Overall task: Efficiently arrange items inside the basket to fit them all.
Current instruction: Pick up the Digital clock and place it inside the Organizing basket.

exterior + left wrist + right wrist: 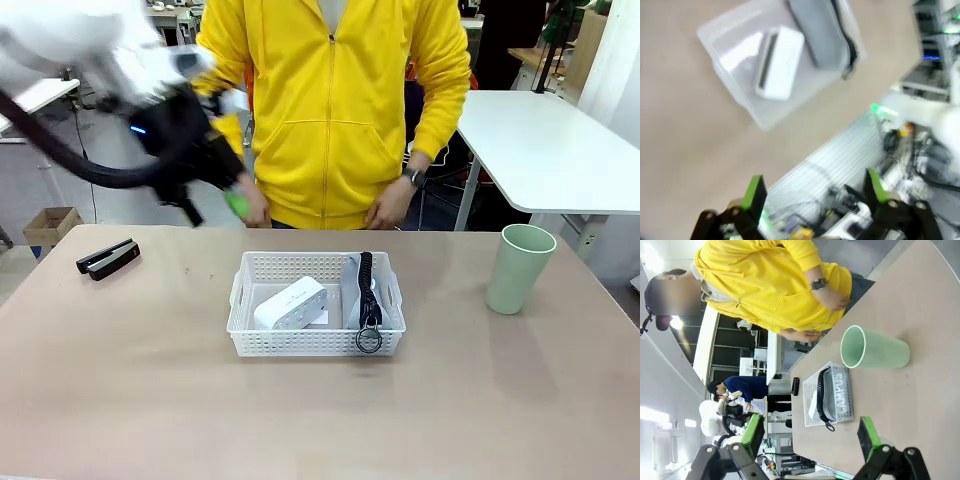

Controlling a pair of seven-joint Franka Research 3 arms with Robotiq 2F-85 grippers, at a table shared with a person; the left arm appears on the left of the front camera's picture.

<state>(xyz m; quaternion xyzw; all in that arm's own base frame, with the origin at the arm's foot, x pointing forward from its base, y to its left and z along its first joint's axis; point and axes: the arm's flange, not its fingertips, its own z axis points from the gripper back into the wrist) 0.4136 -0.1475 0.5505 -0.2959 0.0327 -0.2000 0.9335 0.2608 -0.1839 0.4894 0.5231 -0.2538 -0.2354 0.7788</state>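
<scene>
table (150,400) open before basket (300,343), cup (518,268) right

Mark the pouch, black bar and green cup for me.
grey pouch (841,396), right wrist view, printed side face.
black bar (107,257), front view, middle of its length.
green cup (518,272), front view, outer wall.

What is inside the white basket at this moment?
The small white box and, to its right, the grey pouch. Whatever lies beneath them is covered; the black bar and green cup sit outside on the table.
</scene>
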